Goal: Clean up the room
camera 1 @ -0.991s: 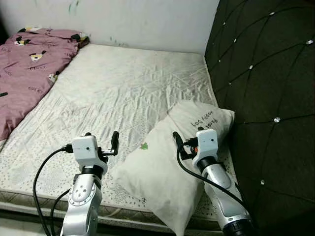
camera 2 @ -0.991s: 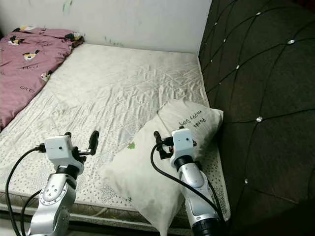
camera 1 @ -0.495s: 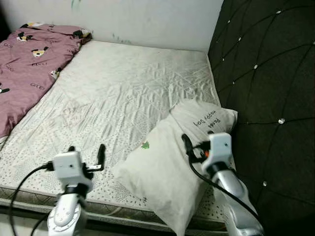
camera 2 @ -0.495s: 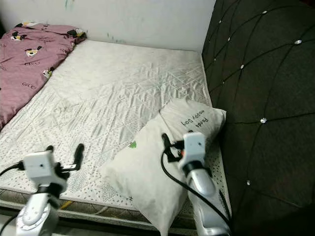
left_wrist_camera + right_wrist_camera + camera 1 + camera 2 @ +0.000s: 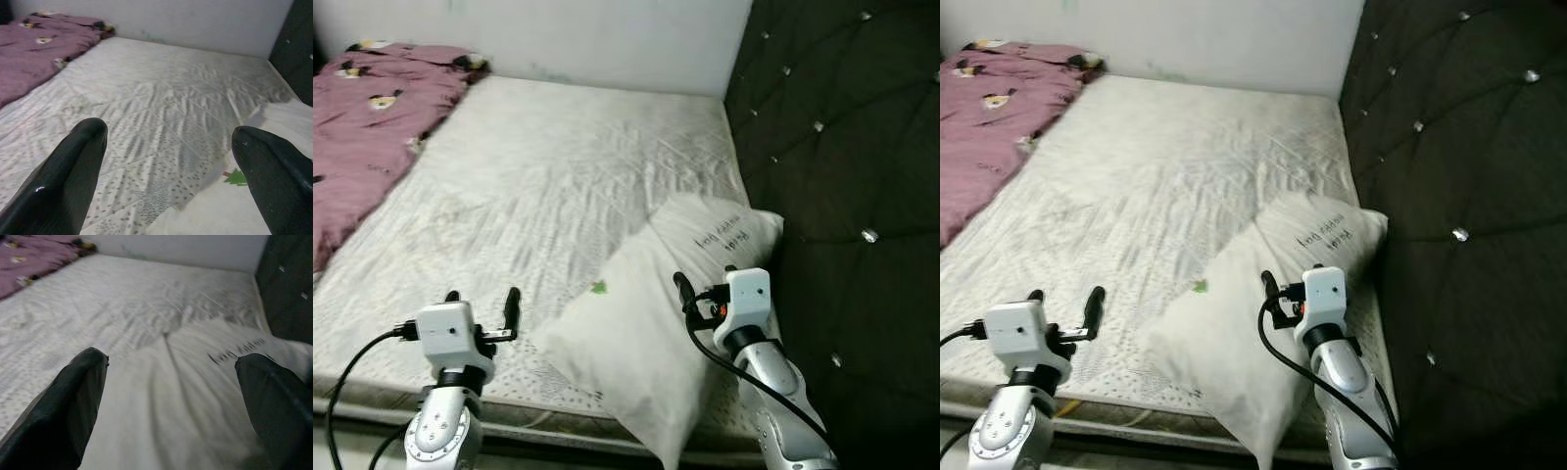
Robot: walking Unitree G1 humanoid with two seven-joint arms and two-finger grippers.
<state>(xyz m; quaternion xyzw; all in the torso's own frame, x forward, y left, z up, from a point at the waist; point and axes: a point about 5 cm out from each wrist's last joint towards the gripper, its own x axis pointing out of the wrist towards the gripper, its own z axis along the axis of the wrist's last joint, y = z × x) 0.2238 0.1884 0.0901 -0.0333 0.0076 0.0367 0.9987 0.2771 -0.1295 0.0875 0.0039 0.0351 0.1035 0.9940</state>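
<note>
your left gripper (image 5: 481,299) hangs wide open over the mattress (image 5: 558,176) edge, holding nothing; your right gripper (image 5: 705,291), equally spread and empty, hovers above the pillow (image 5: 636,313) beside the headboard (image 5: 842,147).

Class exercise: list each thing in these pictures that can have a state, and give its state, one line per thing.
Pillow: lying askew on the mattress, one end against the headboard, not held.
Pink blanket: rumpled along the mattress's far left side.
Mattress: bare, wrinkled cover.
Left pincer: open, empty, over the mattress's near edge.
Right pincer: open, empty, above the pillow.
</note>
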